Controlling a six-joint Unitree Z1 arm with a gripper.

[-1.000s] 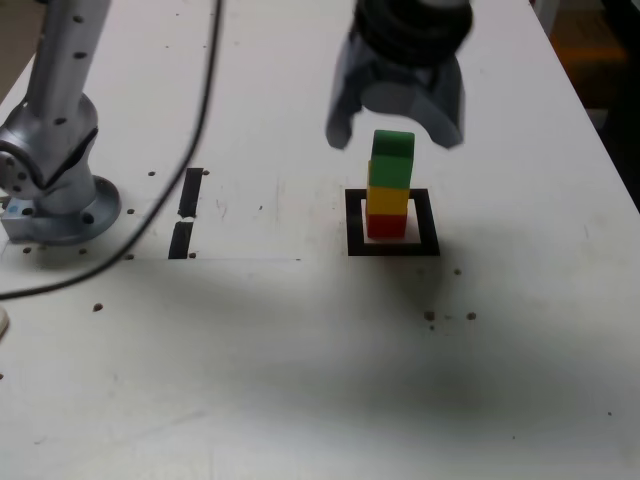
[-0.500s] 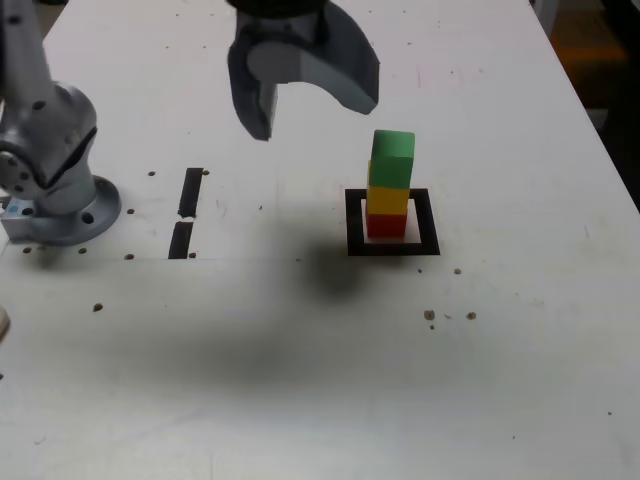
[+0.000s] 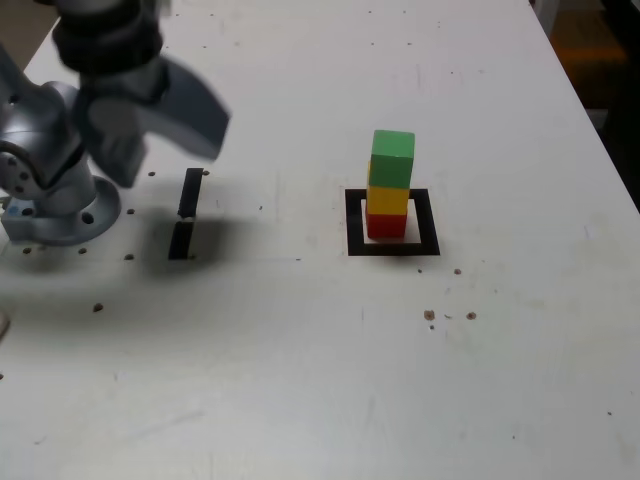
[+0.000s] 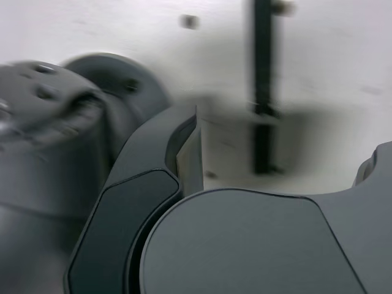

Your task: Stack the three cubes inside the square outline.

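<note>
The three cubes stand as one tower in the exterior view: the red cube [image 3: 385, 226] at the bottom, the yellow cube [image 3: 387, 200] on it, the green cube [image 3: 392, 157] on top, sitting slightly askew. The tower rests inside the square outline [image 3: 394, 248], near its middle. My gripper [image 3: 168, 148] hangs blurred in the air far to the exterior view's left of the tower, above the tape strips. It is open and holds nothing. The wrist view shows only the dark gripper body, the tabletop, the tape strips and the arm's base; no cube appears there.
Two short black tape strips [image 3: 190, 192] [image 3: 180, 240] lie end to end near the arm's silver base [image 3: 55, 205] at the exterior view's left; the tape strips [image 4: 263, 92] and the base [image 4: 55, 122] also show in the wrist view. Small dark specks dot the white table [image 3: 320, 380].
The open gripper has swept from directly above the tower across to the exterior view's left, ending over the tape strips. The three-cube tower has stayed put.
</note>
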